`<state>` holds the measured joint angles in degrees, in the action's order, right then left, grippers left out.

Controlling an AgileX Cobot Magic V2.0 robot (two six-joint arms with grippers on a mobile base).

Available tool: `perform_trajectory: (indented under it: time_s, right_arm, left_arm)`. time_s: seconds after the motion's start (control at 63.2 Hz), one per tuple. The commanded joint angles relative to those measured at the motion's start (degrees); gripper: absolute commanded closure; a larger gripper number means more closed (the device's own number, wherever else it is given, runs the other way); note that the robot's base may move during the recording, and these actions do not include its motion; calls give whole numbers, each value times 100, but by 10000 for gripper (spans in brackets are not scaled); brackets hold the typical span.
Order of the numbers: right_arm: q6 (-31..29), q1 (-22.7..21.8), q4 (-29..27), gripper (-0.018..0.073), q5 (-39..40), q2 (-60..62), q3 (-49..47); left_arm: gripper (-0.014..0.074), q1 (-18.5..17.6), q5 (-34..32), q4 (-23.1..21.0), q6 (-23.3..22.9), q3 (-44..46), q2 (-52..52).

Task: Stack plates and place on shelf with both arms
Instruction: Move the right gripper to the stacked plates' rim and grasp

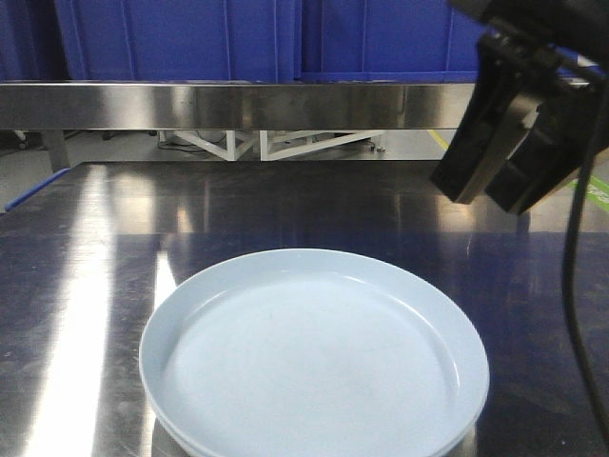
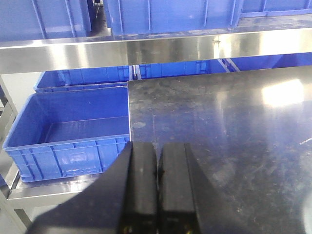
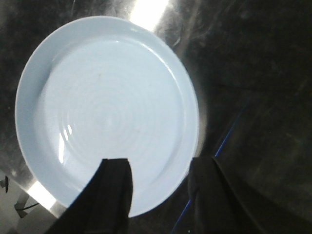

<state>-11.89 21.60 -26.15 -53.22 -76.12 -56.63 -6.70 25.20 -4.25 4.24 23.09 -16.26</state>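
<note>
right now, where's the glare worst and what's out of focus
Front view: bright streaks on the tabletop, right tool dark and soft. Left wrist view: shelf rail washed out, left tool a blurred silhouette. Right wrist view: rings on the plate show, glare patch above it.

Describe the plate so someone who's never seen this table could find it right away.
Start at the dark, glossy steel tabletop in front of the shelf with its blue crates. On it, nearest the camera, lies a large round plate. It is the only pale bluish-white thing there, shallow with a low upturned rim.
</note>
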Motion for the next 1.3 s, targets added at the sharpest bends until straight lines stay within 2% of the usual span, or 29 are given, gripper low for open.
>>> perform_trajectory:
  time_s: [0.0,0.221,0.427,0.712,1.123,1.281]
  right_arm:
    - [39,9,-69,154,-139,262,-148]
    - [422,9,328,154,143,251,2]
    - [422,9,297,154,386,-38,168]
    - [416,14,-36,154,600,-699,168]
    - [416,14,-44,154,931,-1318,168]
    - [412,156,-44,154,1028,-1344,168]
  left_arm:
    - [512,-45,-502,-50,-26,148,-48]
    - [512,-45,-502,-50,-26,148,-48]
    - [512,-45,-502,-50,-26,148,-48]
    - [512,-45,-502,-50,-26,148,-48]
    - [512,-45,-502,42,-26,148,-48]
    - [512,-45,-502,51,-26,148,-48]
